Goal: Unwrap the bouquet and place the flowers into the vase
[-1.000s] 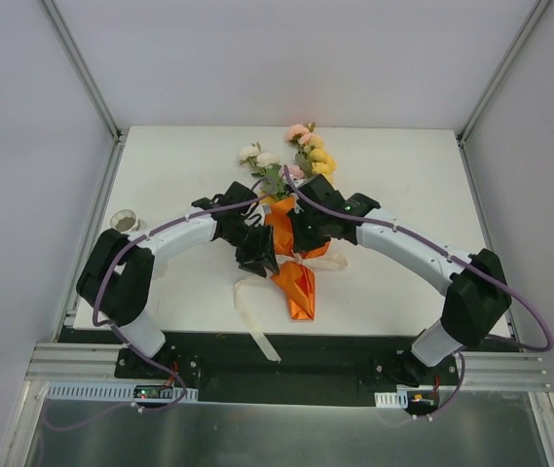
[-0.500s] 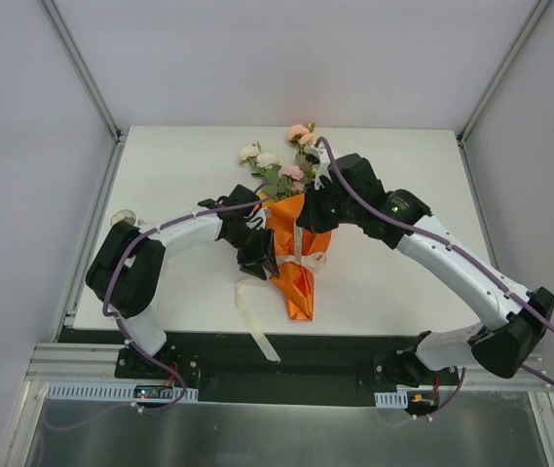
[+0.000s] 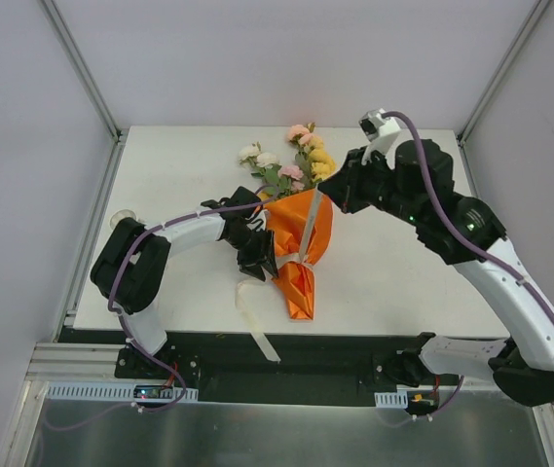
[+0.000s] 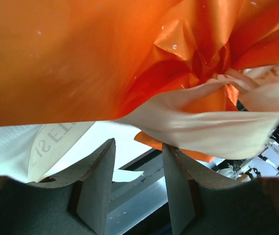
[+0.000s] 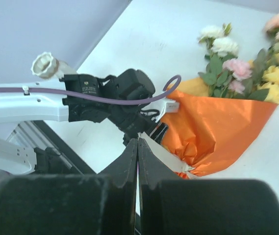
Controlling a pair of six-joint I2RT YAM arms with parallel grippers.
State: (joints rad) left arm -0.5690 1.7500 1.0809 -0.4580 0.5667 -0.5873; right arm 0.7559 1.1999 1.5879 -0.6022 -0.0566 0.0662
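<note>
Left gripper (image 4: 138, 143): about half open, nothing between the fingers; tips right at the orange paper (image 3: 291, 229) and the ribbon (image 3: 308, 229) knot.
Right gripper (image 5: 138, 142): raised, pinched fully closed on a ribbon strand drawn taut from the knot.
Bouquet (image 3: 294, 233): mid-table (image 3: 403, 282), flowers (image 3: 301, 161) toward the far edge.
Vase (image 5: 45, 64): left table edge, behind the left arm.

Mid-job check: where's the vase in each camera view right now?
Top external: vase at the table's left edge, partly hidden behind the left arm.
Left wrist: not in view.
Right wrist: upper left, beyond the left arm.
Shared landmark: the orange paper, in all three views.
</note>
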